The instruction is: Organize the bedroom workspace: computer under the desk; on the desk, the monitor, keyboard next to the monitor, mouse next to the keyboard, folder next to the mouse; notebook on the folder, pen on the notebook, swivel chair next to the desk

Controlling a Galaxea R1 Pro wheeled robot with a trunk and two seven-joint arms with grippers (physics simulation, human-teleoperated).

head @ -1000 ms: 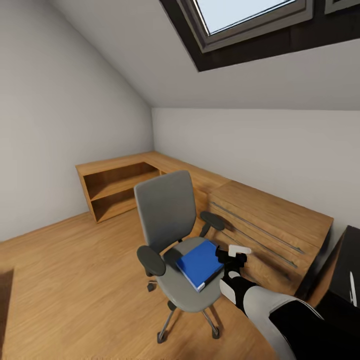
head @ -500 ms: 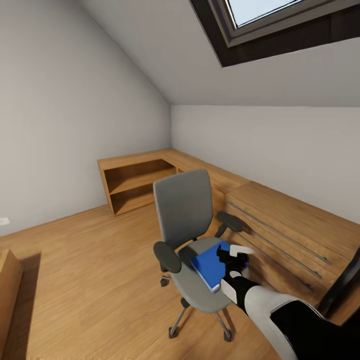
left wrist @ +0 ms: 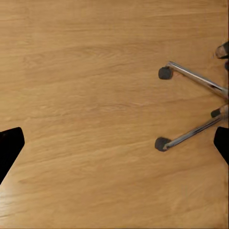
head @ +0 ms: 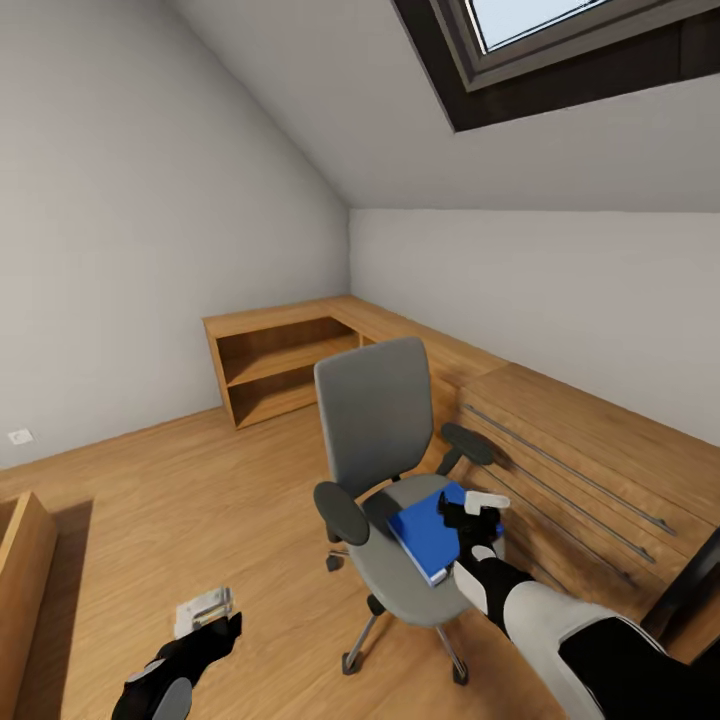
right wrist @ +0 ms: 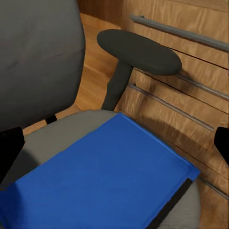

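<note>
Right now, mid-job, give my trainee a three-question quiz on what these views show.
1. True or false: the folder lies on the swivel chair seat.
2. The right gripper is: A) shut on the folder, B) open above the folder, C) resting on the floor.
3. Fill in: in the left wrist view, the floor under the open left gripper is ____.

Key: 1 true; 2 B; 3 wooden.

No text, label, brand, number or sign can be read anywhere. The blue folder (head: 430, 528) on the chair (head: 385, 470) has a plain cover. The wooden drawers (head: 580, 470) at the right carry no marking.
</note>
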